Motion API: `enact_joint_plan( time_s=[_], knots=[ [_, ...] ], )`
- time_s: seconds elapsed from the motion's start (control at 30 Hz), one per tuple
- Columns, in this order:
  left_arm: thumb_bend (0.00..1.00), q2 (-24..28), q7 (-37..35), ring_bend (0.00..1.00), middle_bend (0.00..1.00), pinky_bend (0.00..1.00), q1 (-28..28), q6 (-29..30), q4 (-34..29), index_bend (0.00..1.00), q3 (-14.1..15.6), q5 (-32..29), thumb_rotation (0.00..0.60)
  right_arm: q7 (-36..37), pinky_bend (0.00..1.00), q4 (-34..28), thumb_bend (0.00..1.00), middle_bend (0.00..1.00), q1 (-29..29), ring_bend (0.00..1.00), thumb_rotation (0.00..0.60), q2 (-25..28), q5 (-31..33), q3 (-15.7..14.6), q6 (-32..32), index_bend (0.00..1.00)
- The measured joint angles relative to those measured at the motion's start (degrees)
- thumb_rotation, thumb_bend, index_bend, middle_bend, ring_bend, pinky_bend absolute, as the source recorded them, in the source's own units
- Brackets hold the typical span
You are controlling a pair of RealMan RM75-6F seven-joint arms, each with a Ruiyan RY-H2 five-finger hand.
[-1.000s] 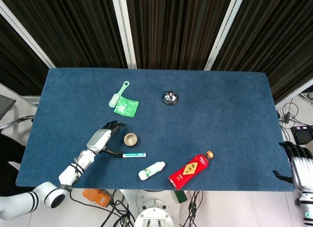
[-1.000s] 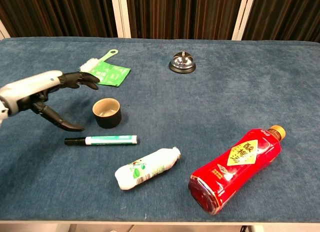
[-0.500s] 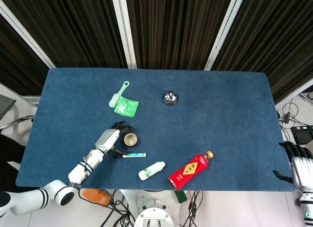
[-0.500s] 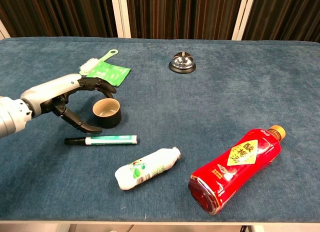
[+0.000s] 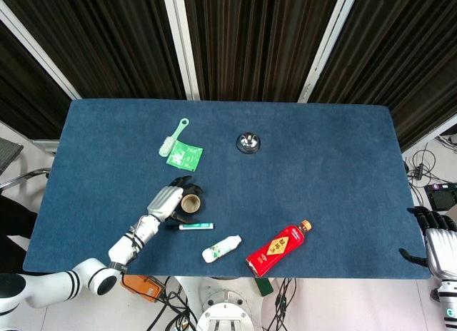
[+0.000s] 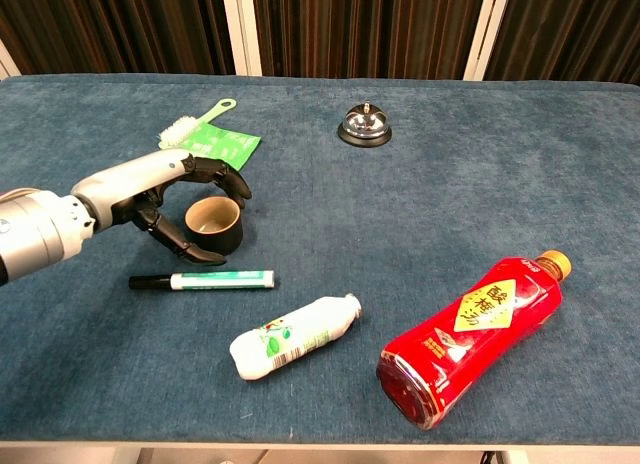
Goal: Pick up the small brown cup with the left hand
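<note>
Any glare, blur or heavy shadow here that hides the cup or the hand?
Head view: even light, sharp, small brown cup tiny but clear. Chest view: sharp, soft shadows only; left hand crisp, a small highlight on the bell.

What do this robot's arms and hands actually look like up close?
The left hand has a silver-grey shell over its back and black jointed fingers, much like a human hand. Its left forearm is slim, white and grey with dark bands, ending in a rounded white joint. The right hand, at the frame edge, matches: pale shell, black fingers.
</note>
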Motion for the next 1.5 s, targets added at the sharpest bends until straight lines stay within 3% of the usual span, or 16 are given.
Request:
enact_joint_plan(
  time_s=[0.33,1.1,1.5],
  knots=[
    [0.16,-0.3,-0.7,0.06,0.32,0.08,-0.9,-0.8,1.5,0.32,0.0,-0.8,0.6,-0.2,0.25,-0.2,0.2,0.27,0.1,0.26,0.6,0.1,0.2,-0.1,-0.3,0.28],
    [0.25,0.4,-4.2,0.12,0.47,0.08,-1.0,-0.1,2.2,0.45,1.0,-0.4,0.6,-0.7,0.26,-0.4,0.2,0.27,0.2,0.26,0.6,0.2,0.5,-0.2,-0.6,0.28],
    [0.26,4.8,-3.5,0.13,0.48,0.08,-1.0,1.9,-2.0,0.46,0.4,0.3,0.6,-1.0,0.27,-0.6,0.2,0.27,0.2,0.26,0.6,0.2,0.5,-0.4,-0.7,0.29]
  ],
)
